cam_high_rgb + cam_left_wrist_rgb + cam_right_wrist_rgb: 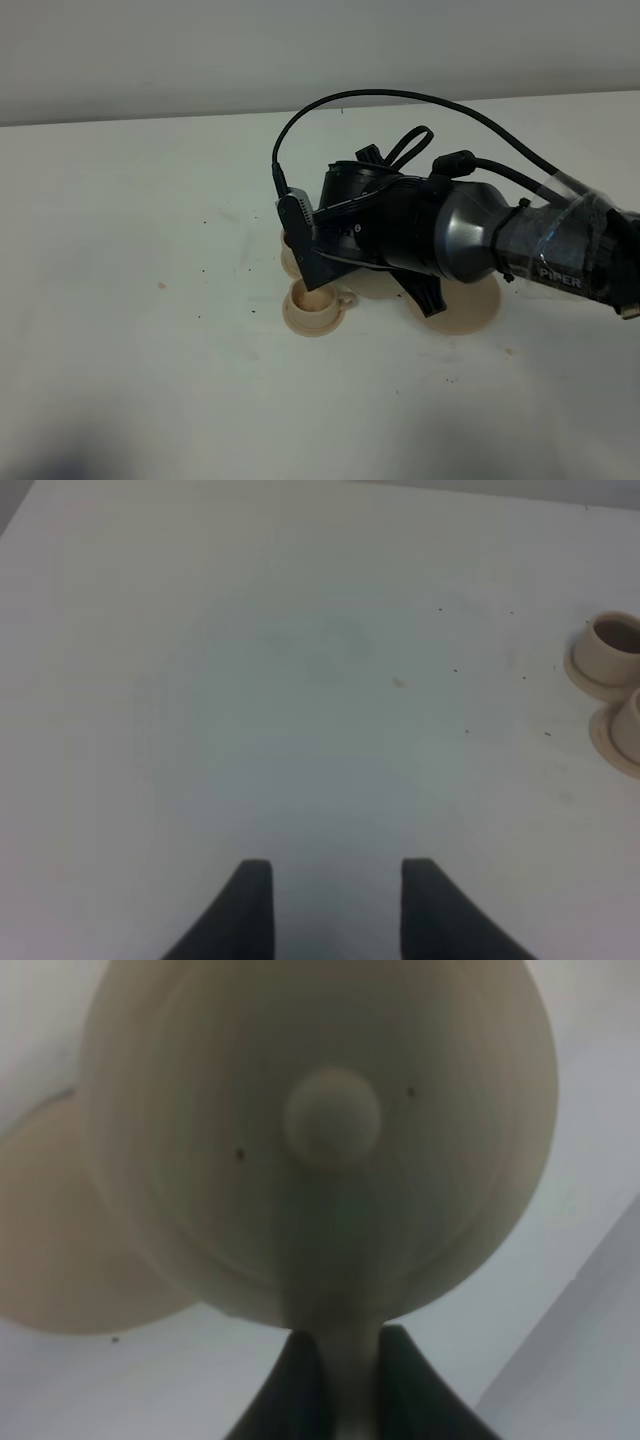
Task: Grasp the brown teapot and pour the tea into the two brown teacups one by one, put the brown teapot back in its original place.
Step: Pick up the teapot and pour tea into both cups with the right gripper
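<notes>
Squat matte ceramic teapot (200,1170), knob lid (331,1118); R fingers (298,1390) pinch handle (347,1355).

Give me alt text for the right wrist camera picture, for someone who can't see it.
A brown teapot, seen lid-on from close up, fills the frame, its loop handle pinched in the right gripper. A flat tan plate shows past it on the white table.

Lidded tan teapot (320,1160), round tan plate (470,312), two saucered teacups (612,645) adjacent
</notes>
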